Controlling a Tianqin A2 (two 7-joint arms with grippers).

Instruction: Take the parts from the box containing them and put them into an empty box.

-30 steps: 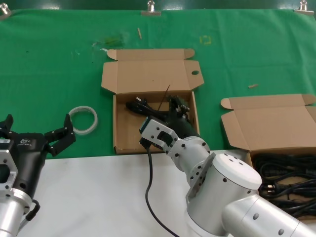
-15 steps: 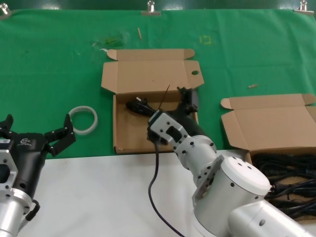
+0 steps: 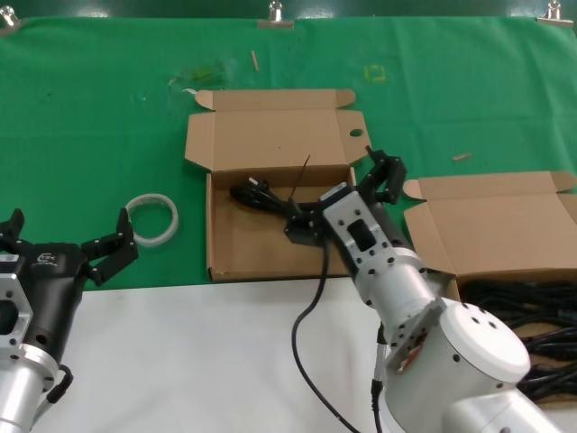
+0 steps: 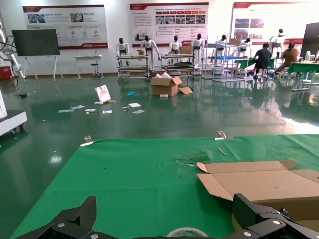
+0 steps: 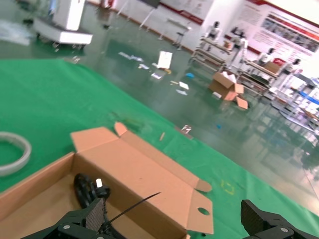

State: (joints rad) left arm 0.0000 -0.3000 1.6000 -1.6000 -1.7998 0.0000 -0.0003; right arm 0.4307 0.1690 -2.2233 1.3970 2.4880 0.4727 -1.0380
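1. Head view. The right gripper (image 3: 386, 173) hung over the right edge of the centre box (image 3: 270, 194), its fingers spread wide and holding nothing. A coiled black cable (image 3: 261, 196) lay inside this box near its back wall, and a small round hole pierced the lid's right flap. The source box (image 3: 491, 225) stood at the right with more black cables (image 3: 518, 316) piled inside. The left gripper (image 3: 63, 242) waited at the lower left, fingers wide, near a white ring (image 3: 151, 218) on the green cloth (image 3: 90, 117).
2. Left wrist view. The left gripper's fingers (image 4: 75, 219) stood wide apart above the green cloth, with the centre box's open lid beyond them.
3. Right wrist view. The right gripper's fingers (image 5: 84, 219) were wide apart over the centre box; the cable lay coiled inside against the back wall.
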